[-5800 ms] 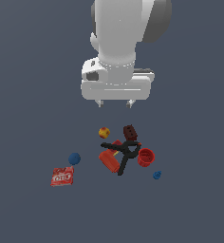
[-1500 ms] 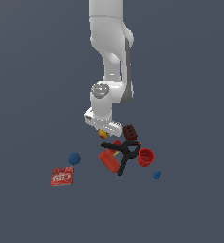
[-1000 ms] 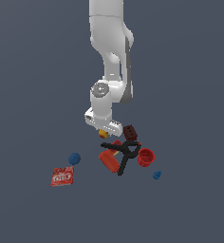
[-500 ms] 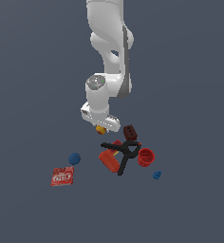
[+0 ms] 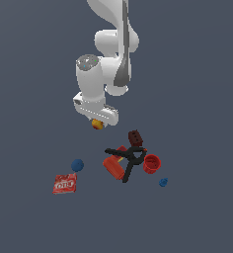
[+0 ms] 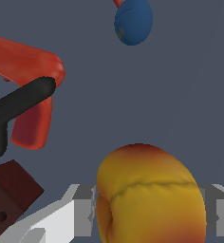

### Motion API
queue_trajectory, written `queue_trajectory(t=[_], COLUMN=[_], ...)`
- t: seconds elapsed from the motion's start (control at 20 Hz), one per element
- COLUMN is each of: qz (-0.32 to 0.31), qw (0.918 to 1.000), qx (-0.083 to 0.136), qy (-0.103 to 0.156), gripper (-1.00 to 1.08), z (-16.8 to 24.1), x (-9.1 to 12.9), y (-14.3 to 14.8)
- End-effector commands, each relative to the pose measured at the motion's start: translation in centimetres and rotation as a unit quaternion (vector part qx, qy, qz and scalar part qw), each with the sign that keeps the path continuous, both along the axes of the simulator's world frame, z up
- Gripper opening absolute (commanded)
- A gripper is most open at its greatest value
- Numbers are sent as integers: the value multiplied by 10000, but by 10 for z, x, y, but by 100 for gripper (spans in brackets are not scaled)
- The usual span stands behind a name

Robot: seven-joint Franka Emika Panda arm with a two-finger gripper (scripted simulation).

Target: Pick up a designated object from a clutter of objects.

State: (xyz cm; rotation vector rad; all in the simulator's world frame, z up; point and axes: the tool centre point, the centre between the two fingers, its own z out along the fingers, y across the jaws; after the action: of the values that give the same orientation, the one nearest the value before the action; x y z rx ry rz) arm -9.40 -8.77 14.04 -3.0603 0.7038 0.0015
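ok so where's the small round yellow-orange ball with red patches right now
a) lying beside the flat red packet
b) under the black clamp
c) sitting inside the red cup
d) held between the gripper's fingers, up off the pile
d: the yellow-orange ball sits in the gripper of the white arm, above and apart from the black clamp, and it fills the space between the fingers in the wrist view.

Flat, even simulator light fills both views against a dim slate-grey ground, with no cast shadows under the clutter. The white arm [image 5: 106, 69] shows soft shading, brighter on the side toward the exterior view's left. The exterior render is soft and coarse, small items jagged-edged. In the wrist view the ball [image 6: 149, 197] looms close, sharp, smoothly shaded, without glare.
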Motion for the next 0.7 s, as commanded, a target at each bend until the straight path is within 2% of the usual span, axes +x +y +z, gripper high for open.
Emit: queue_trajectory(t=[0.0, 0.65], qz=[-1, -6], qw=[10000, 10000], qx=[0, 0], qy=[-6, -4], gripper=[-100, -100], z=[24, 142], x=[-4, -21], y=[-10, -60])
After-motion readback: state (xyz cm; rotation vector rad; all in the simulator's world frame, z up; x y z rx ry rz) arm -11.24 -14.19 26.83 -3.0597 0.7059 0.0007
